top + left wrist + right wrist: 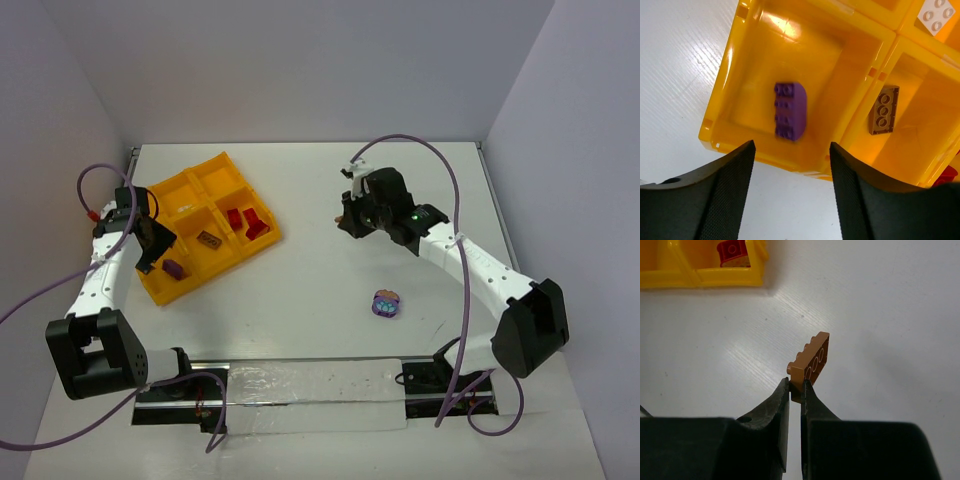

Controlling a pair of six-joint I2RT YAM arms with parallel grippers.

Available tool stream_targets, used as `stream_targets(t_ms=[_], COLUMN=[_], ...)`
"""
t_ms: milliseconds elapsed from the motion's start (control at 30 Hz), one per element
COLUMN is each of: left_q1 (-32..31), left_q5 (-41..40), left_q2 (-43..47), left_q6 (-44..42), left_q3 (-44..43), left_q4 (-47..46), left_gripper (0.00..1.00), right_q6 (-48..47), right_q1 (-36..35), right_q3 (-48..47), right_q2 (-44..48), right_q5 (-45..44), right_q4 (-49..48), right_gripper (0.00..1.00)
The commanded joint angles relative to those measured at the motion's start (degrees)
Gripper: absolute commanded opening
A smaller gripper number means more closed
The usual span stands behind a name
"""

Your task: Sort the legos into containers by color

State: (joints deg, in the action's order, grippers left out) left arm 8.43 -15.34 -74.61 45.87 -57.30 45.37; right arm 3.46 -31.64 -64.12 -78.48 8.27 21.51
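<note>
Right wrist view: orange-brown brick [811,361] pinched above the white table [880,315]

The right gripper [795,386] is clamped on the brick's lower end; the rest juts beyond the fingertips, right of the yellow tray [700,276]. The left gripper [792,150] hangs with jaws apart over the tray's near-left cell, where a purple brick [790,111] lies.

The yellow-orange tray [215,178] holds a purple brick [790,111] in a corner cell, a brown brick [884,110] in the adjacent cell and three red bricks [257,227] in a third. A purple cluster [386,304] (light-blue and orange bits) lies well outside the tray; the right gripper [795,386] pinches a tilted orange-brown plate [811,362].
</note>
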Motion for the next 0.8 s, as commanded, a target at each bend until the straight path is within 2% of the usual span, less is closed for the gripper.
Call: stream_targets(t_ms=[0, 100, 233, 333, 400, 500, 633, 767], left_q1=[0.4, 0.4, 0.1, -2.7, -6.4, -11.2, -15.7, -17.5], left_q5=[1.5, 3.5, 14.7, 23.7, 29.3, 36.1, 44.2, 53.2], left_q2=[1.8, 3.8, 6.7, 6.6, 6.0, 3.9, 2.1, 1.6], left_q6=[-1.0, -1.4, -4.6, -7.8, -8.4, -9.7, -10.6, -11.9], left_q3=[-1.7, -4.3, -8.3, -11.2, -13.7, -17.2, -20.1, -20.5], left_q4=[-0.6, 1.7, 1.6, -1.0, -2.4, -5.1, -8.6, -13.7], left_gripper=[0.73, 0.73, 0.72, 0.70, 0.70, 0.69, 0.69, 0.70], right_q6=[-0.8, -0.7, -0.9, -0.4, -0.1, 0.5, 0.9, 0.8], right_q1=[-0.4, -0.5, -1.1, -1.5, -1.5, -1.4, -1.4, -1.0], right_q3=[-0.7, -2.0, -4.6, -8.4, -10.7, -19.1, -26.5, -32.1], right_q2=[2.4, 2.2, 1.1, -0.9, -3.0, -7.2, -12.7, -16.7], right_q5=[1.5, 3.1, 5.9, 10.5, 15.8, 22.4, 33.3, 44.9], right_q4=[1.5, 2.7, 3.5, 4.3, 5.3, 10.2, 17.0, 22.4], right_gripper=[0.00, 0.00, 0.00, 0.00, 0.00, 0.00, 0.00, 0.00])
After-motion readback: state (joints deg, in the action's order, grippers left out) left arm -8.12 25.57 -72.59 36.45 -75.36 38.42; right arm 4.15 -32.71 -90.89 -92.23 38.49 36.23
